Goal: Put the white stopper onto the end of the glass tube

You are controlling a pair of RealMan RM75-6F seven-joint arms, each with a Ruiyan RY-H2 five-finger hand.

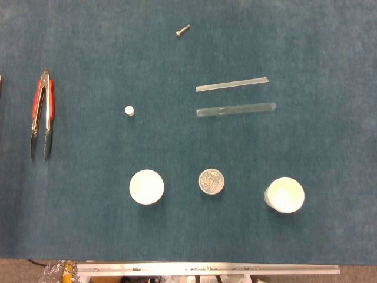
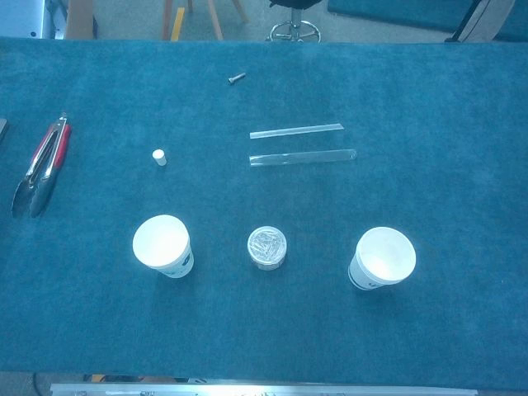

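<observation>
Underneath everything lies a teal, felt-like cloth [image 1: 330,47] over the table. Largest on it are the red-handled metal tongs [image 1: 41,115] at the far left, lying partly open. Two white paper cups stand near the front edge, a left cup [image 1: 146,187] and a right cup [image 1: 285,195], with a small round tub with crinkled foil top [image 1: 211,181] between them. Behind these, the glass tube [image 1: 235,109] lies flat, clear and round-ended on its right; a flat clear strip [image 1: 232,85] lies just beyond it, apart. The white stopper [image 1: 129,110], a short cylinder, stands well left of the tube. A small metal screw [image 1: 182,30] lies farthest back. Only the chest view shows chair legs [image 2: 210,16] beyond the table. Neither hand appears, so their fingers cannot be judged.
</observation>
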